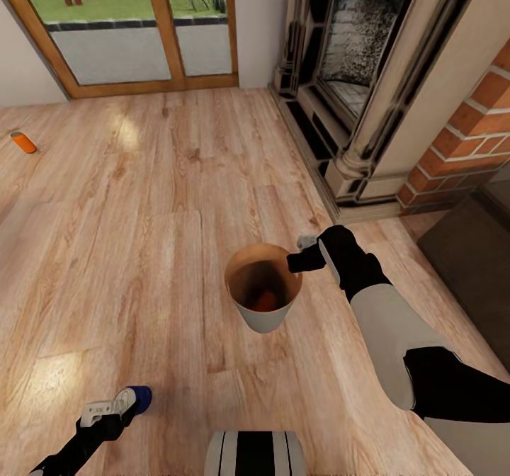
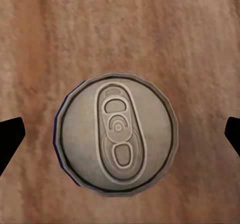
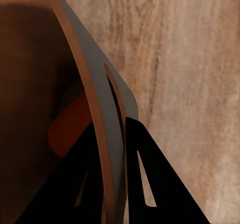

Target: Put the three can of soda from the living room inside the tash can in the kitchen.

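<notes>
The tash can (image 1: 273, 316), a grey bucket with a brown inside, hangs just above the wood floor with one orange can of soda (image 1: 265, 300) lying in its bottom. My right gripper (image 1: 301, 258) is shut on its rim (image 3: 82, 59), one finger inside the wall and one outside; the orange can (image 3: 67, 129) shows past the inner finger. The blue can of soda (image 1: 139, 396) stands upright on the floor at the lower left. My left gripper (image 2: 120, 134) is open above its silver top (image 2: 116, 134), fingers (image 2: 10, 139) wide on either side. A second orange can (image 1: 23, 142) lies at the far left.
The fireplace (image 1: 361, 58) with its brick side (image 1: 467, 143) stands at the right, a dark low cabinet (image 1: 474, 263) beyond my right arm. A wood-framed glass door (image 1: 142, 30) closes the back wall. My base (image 1: 255, 453) shows at the bottom edge.
</notes>
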